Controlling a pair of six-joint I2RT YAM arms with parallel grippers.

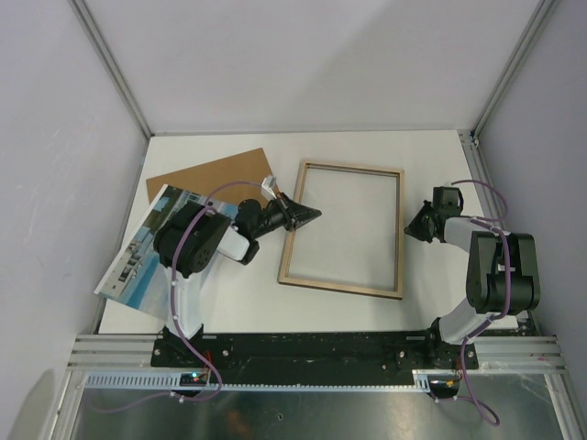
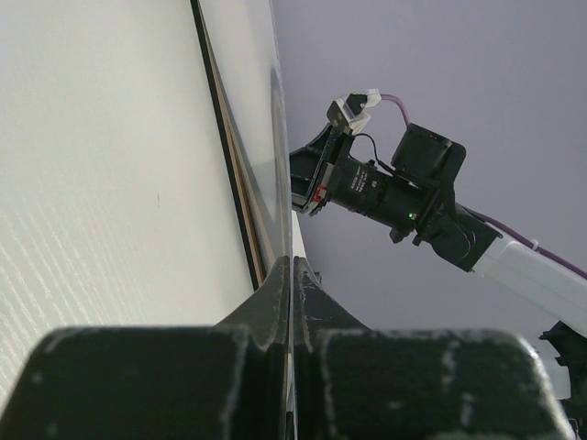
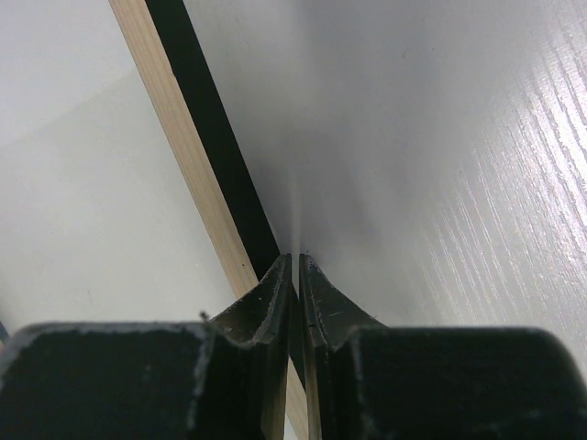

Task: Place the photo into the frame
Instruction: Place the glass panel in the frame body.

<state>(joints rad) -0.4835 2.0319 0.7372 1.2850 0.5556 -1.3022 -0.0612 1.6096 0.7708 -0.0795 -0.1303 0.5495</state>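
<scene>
a robotics lab test cell: a white table boxed in by plain grey panels set in aluminium posts, a slotted aluminium rail along the table's near edge, and the cabled left arm and right arm bolted to a black base plate there.

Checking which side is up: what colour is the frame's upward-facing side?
Light wood on the frame; the top external view shows it best.

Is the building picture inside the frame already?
No, the photo lies off to the left, well apart from the frame.
</scene>
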